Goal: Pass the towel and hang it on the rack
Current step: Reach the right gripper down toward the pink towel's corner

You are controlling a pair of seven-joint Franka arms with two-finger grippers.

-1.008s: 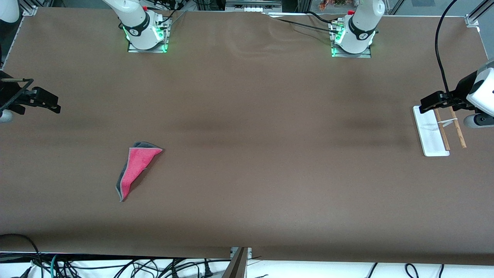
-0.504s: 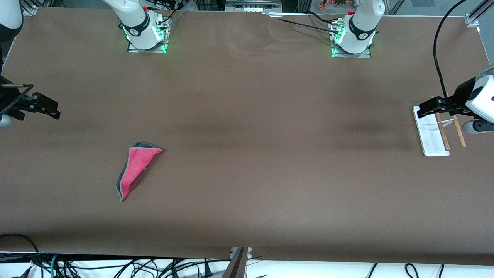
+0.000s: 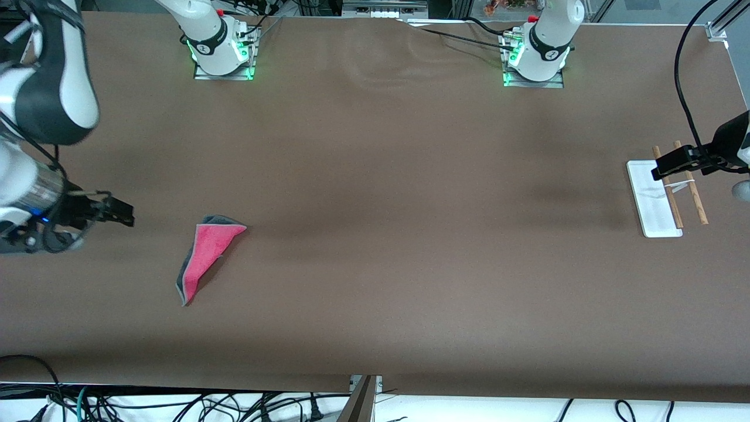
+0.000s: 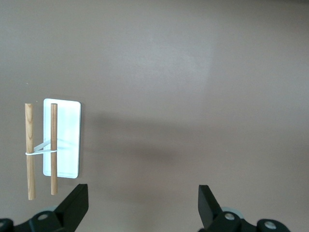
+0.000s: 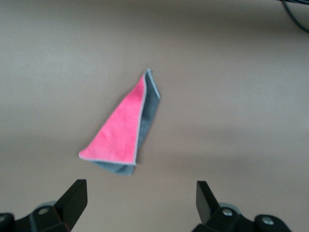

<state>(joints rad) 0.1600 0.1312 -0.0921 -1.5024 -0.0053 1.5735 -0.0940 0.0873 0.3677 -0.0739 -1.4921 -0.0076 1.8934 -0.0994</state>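
Towel [image 3: 205, 253] flat on table [image 3: 375, 234], unheld

towel [image 3: 204, 259]: we see a pink-red face edged in gray, plain gray underneath
rack [image 3: 655, 202]: we see a white base and two light brown wooden rods
table [image 3: 375, 234]: we see plain brown
grippers: we see black fingers

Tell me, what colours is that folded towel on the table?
The towel is pink-red on top with gray underneath, clearest in the right wrist view.

White arms [image 3: 545, 35] w/ black joint bands, green base LEDs, black tools.
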